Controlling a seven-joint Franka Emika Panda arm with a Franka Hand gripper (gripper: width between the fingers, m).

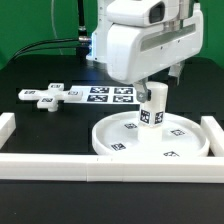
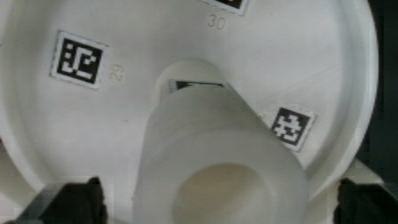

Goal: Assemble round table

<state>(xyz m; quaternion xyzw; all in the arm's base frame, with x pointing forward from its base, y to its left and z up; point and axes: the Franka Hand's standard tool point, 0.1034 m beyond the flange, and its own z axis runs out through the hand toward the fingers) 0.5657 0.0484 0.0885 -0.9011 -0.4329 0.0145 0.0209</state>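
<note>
- The exterior view alone shows the whole layout. My tool (image 1: 150, 93) hangs over the large round disc (image 1: 150, 140), which lies flat on the black surface (image 1: 40, 125). The short post (image 1: 152, 108) stands upright near the disc's middle.
- The wrist view alone looks down the post (image 2: 222, 185) onto the disc (image 2: 107, 120), with several tags visible on the disc's face. My dark fingertips (image 2: 80, 203) sit either side of the post's near end.
- The fingers are spread wide around the post. They do not press on it.
- The cross-shaped piece (image 1: 45, 97) lies well apart toward the exterior view's left, just beside the marker board (image 1: 105, 94).
- White border rails (image 1: 100, 168) fence in the disc at the front and sides. My arm's body sits above the post's top in the exterior view.
</note>
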